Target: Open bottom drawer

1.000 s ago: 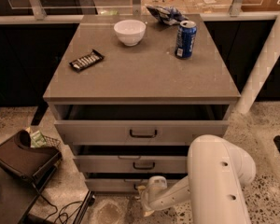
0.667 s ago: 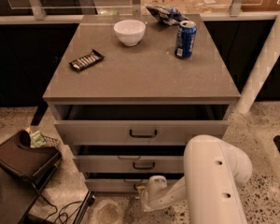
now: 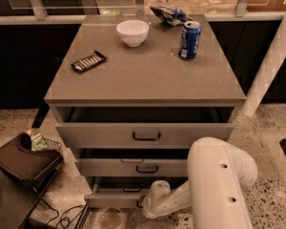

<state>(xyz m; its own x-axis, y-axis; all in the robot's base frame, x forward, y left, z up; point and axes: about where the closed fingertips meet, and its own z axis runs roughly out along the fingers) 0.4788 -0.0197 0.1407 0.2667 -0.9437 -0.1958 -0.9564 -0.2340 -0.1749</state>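
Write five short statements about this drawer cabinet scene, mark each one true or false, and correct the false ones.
1. The gripper is low down, at the front of the bottom drawer. True.
2. The blue can lies on its side. False: it stands upright on the cabinet top.
3. The white bowl sits inside the top drawer. False: it sits on the cabinet top, near the back edge.
4. The top drawer is pulled out a little, with a dark gap above its front. True.
5. The snack bar touches the can. False: they lie well apart, the bar on the left and the can on the right.
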